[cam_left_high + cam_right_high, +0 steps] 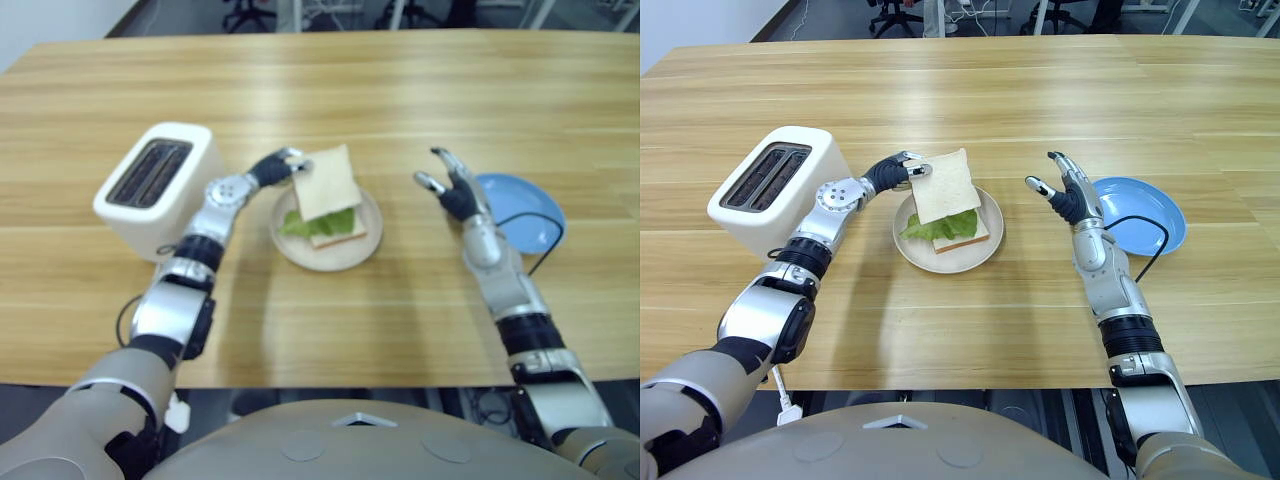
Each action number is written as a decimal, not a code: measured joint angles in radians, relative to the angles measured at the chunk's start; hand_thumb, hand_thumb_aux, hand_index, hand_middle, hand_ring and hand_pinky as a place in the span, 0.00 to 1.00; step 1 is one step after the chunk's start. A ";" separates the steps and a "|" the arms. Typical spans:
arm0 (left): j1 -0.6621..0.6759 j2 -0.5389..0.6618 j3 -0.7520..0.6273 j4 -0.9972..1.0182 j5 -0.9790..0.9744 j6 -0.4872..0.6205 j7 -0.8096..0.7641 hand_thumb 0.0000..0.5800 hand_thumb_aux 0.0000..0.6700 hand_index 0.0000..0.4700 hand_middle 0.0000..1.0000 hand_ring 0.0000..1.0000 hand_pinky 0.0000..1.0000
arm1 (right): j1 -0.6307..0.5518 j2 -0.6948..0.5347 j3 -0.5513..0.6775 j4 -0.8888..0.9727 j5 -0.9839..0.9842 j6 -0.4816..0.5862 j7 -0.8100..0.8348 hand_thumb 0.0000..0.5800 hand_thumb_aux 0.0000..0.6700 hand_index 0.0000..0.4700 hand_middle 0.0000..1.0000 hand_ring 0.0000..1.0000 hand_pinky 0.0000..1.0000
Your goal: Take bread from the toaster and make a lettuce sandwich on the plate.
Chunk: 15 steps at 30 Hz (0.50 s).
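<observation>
Office or lab workroom, not a home kitchen. Long pale wood-grain counter of meeting-table type. Beyond far edge: castor bases of swivel chairs and white desk legs on plain grey floor. Black cable looping out from robot's right arm.

A long wooden counter of pale planks runs from left to right. A white toaster with two slots stands on its left side. Just right of it, near the middle, sits a round beige plate. A blue plate lies well apart to the right, and a thin black cable crosses its near rim.
</observation>
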 measured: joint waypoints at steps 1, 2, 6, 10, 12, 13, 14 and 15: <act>-0.006 -0.003 -0.001 0.025 0.004 -0.009 0.001 1.00 1.00 0.98 1.00 1.00 1.00 | 0.000 0.000 0.001 0.000 0.000 0.000 0.000 0.00 0.00 0.00 0.00 0.00 0.00; -0.014 -0.009 -0.002 0.058 0.009 -0.021 0.001 1.00 1.00 0.98 1.00 1.00 1.00 | 0.000 0.000 0.002 0.001 -0.001 0.000 0.000 0.00 0.00 0.00 0.00 0.00 0.00; -0.021 -0.024 -0.003 0.151 0.031 -0.050 0.002 1.00 1.00 0.98 1.00 1.00 1.00 | -0.007 0.000 0.007 0.010 -0.003 0.000 0.000 0.00 0.00 0.00 0.00 0.00 0.00; -0.036 -0.035 -0.015 0.200 0.057 -0.061 0.026 1.00 1.00 0.98 1.00 1.00 1.00 | -0.020 0.001 0.018 0.013 -0.006 -0.001 0.001 0.00 0.00 0.00 0.00 0.00 0.00; -0.046 -0.042 -0.021 0.219 0.073 -0.064 0.047 1.00 1.00 0.98 1.00 1.00 1.00 | -0.023 0.001 0.039 0.012 -0.017 -0.003 0.002 0.00 0.00 0.00 0.00 0.00 0.00; -0.051 -0.044 -0.024 0.228 0.077 -0.066 0.054 1.00 1.00 0.98 1.00 1.00 1.00 | -0.022 0.001 0.046 0.011 -0.025 -0.003 0.004 0.00 0.00 0.00 0.00 0.00 0.00; -0.053 -0.044 -0.026 0.237 0.087 -0.067 0.066 1.00 1.00 0.98 1.00 1.00 1.00 | -0.021 0.002 0.056 0.005 -0.031 -0.004 0.006 0.00 0.00 0.00 0.00 0.00 0.00; -0.054 -0.044 -0.028 0.243 0.096 -0.071 0.072 1.00 1.00 0.98 1.00 1.00 1.00 | -0.020 0.001 0.067 -0.002 -0.036 -0.005 0.008 0.00 0.00 0.00 0.00 0.00 0.00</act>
